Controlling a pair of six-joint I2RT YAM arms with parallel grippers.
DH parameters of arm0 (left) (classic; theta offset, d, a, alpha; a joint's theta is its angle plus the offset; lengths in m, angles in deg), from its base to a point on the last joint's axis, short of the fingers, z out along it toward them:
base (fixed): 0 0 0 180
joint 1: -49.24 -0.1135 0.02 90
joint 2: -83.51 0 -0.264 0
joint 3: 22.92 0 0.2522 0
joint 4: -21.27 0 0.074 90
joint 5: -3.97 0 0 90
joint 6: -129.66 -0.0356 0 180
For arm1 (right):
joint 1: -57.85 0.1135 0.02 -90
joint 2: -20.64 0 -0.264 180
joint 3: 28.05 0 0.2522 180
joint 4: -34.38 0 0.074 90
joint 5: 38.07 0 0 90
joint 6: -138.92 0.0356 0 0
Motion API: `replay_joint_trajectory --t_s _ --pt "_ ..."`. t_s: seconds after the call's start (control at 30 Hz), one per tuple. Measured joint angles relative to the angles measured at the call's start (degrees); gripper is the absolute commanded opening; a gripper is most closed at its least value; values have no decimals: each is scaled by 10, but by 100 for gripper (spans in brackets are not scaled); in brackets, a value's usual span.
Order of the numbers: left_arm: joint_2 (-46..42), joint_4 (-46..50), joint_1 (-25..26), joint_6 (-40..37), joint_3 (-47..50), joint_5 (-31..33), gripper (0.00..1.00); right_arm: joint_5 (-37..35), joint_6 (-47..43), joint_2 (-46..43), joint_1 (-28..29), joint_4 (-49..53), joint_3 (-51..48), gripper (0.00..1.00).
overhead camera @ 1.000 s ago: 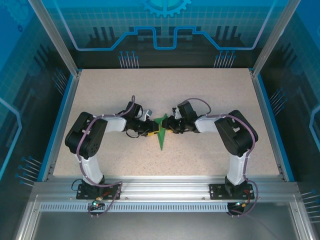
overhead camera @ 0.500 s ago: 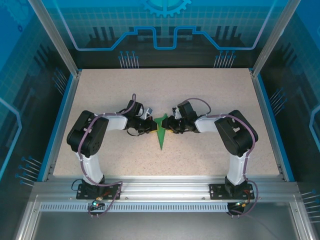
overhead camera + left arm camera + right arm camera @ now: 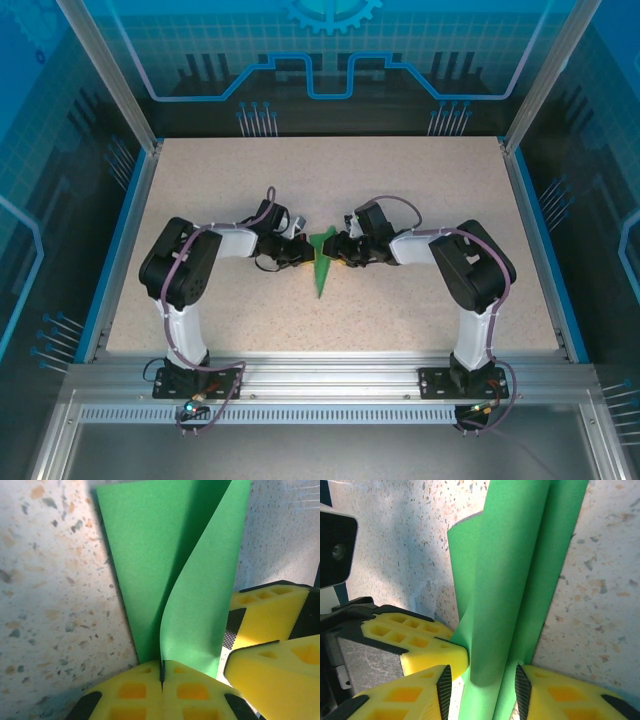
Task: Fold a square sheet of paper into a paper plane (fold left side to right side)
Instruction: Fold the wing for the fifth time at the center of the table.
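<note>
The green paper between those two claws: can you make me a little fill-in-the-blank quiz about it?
1. The paper is colored ____.
2. The left claw is ____ on the paper's edge.
3. The claws' fingers are colored ____.
4. The paper rests on a speckled ____.

Missing words: green; shut; yellow; table

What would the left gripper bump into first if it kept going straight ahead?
Probably the right gripper. The left gripper points right across the table, shut on the green paper, and the other one's yellow fingers sit close beside it, though depth is hard to judge.
</note>
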Motion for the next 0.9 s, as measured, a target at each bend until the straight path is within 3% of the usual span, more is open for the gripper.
replay_joint_trajectory --t_s 0.27,0.37,0.5,0.9 --pt "4 0 0 -2 -2 -2 1 -12 -16 -23 -2 16 -13 45" --pt "6 0 0 -3 -6 -2 1 -16 -22 -49 -6 28 -25 37" --pt "7 1 0 -8 -7 -2 1 -11 -31 -63 -10 28 -21 21" --pt "10 13 0 -17 -15 -2 1 2 -51 2 -10 56 85 18"
